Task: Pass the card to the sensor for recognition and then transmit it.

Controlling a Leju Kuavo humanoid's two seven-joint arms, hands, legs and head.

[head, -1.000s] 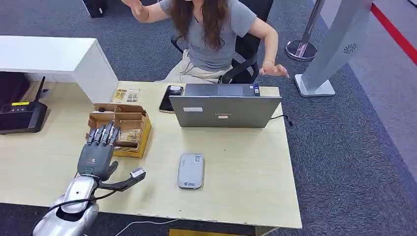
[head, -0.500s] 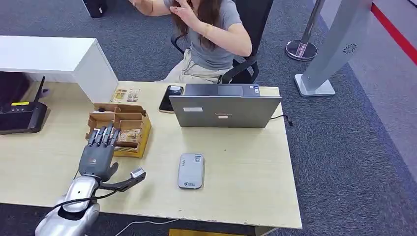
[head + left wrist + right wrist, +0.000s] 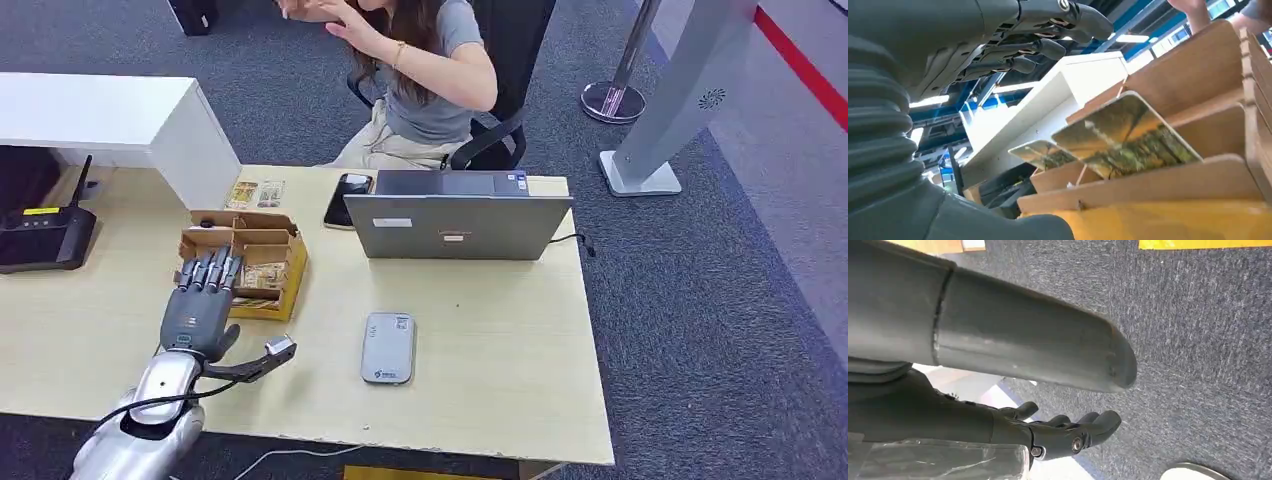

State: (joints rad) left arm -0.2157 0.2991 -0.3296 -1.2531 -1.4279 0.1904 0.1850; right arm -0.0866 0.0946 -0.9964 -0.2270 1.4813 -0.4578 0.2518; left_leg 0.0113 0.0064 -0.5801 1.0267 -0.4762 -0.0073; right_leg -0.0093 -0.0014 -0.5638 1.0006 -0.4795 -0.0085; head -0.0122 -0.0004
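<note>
**Left hand at the card box, nothing picked yet**

Left hand (image 3: 198, 305) hovers palm-down over the near edge of the cardboard box (image 3: 247, 262) on the bench (image 3: 500, 340). Fingers (image 3: 208, 270) are extended and apart, holding nothing. In the left wrist view the fingers (image 3: 1048, 30) stand clear above the cards (image 3: 1125, 135), w/ a gap between them. The cards stand tilted in the box's slots; a second one (image 3: 1040, 152) sits behind the front one. Right hand (image 3: 1058, 432) hangs down by the carpet, fingers loosely extended, empty.

The sensor (image 3: 388, 347), a flat grey reader, lies on the bench well apart from the box, towards the robot's right, in front of the laptop (image 3: 457, 226). A person (image 3: 420, 70) sits behind the bench, arms raised near the head. A phone (image 3: 346, 197) lies beside the laptop.

Risks from here, as I judge them:
- Cards are thin and tilted in narrow slots, so the fingers may slide off an edge or pinch two at once.
- Box looks light; a downward push or a snagged wall could shove or tip it, prob. spilling cards.
- A weak pinch may drop the card on the way across to the sensor.
- Card held too high or skewed over the reader may not register.
- Handover needs the person's hand ready; it's busy now.
</note>
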